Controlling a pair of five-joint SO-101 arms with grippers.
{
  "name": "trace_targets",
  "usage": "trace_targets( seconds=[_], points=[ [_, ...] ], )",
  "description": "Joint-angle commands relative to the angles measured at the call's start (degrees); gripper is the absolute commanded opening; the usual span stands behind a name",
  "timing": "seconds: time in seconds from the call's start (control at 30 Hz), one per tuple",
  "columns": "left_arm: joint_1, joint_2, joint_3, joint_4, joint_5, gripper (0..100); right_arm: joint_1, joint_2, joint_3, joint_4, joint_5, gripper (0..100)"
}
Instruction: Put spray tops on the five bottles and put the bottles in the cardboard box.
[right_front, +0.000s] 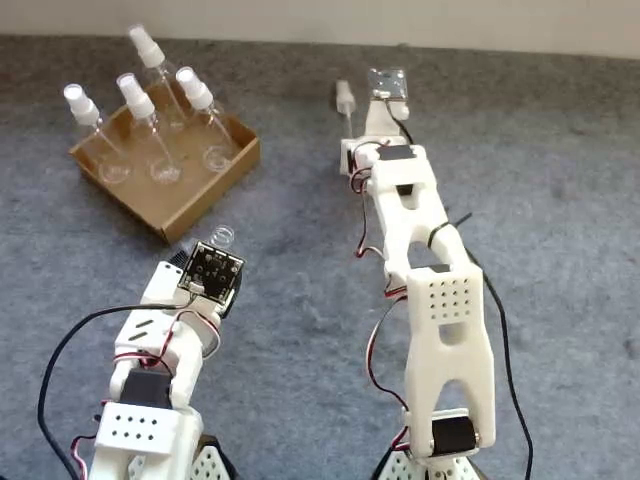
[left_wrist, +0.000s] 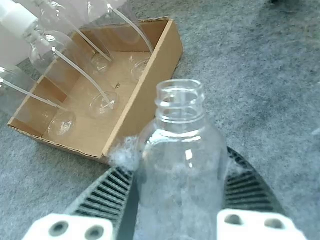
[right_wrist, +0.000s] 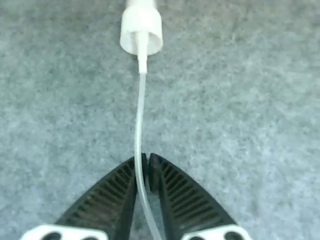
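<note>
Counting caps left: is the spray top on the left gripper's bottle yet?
Off. The bottle in the left gripper shows a bare open neck; a spray top is held by its tube in the right gripper.

A robotics test bench: two wired arms on a grey carpeted table.
</note>
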Motion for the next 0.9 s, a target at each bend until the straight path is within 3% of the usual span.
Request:
trace_targets(
  seconds=[0.0, 0.2, 0.37, 0.6, 0.87],
  points=[
    [1.01, -0.92, 1.45, -0.97, -0.53, 6, 4.53, 0.40, 0.13, 2.15, -0.26, 0.5],
    [0.92, -0.92, 1.45, -0.97, -0.53, 6, 6.99, 0.40, 0.13, 3.03, -0.35, 0.5],
    [1.01, -0.92, 1.45, -0.97, -0.53, 6, 8.57, -2.68, 0.22, 10.24, 0.18, 0.5],
    [1.10, -0.92, 1.45, -1.05, -0.53, 6, 8.40, -5.49, 0.22, 18.68, 11.60, 0.5],
    [1.10, -0.92, 1.45, -0.97, -0.53, 6, 8.40, -7.60, 0.13, 21.76, 12.22, 0.5]
  ],
)
